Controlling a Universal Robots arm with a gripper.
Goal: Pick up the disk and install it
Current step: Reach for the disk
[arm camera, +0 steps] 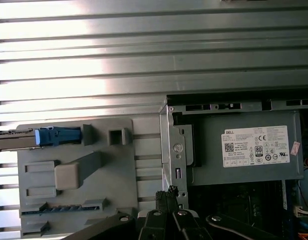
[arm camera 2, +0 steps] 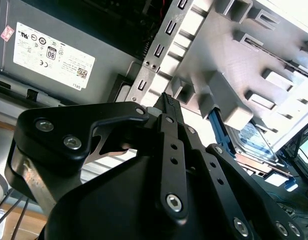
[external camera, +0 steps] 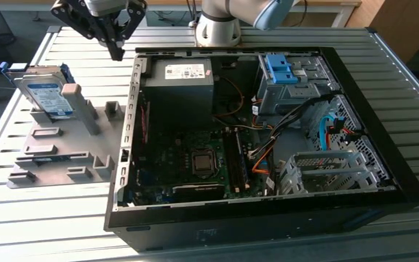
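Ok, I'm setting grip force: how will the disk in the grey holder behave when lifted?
The disk looks like a rigid metal slab, so probably stiff and heavy for its size. Its smooth faces may be slippery. Leaning in the grey holder, it could tip if nudged.

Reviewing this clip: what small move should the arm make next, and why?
Probably a short shift toward the exterior view's left, bringing the gripper over the disk. The gripper is shut and empty, hanging by a corner of the computer case, while the disk leans in the grey fixture, ungrasped.
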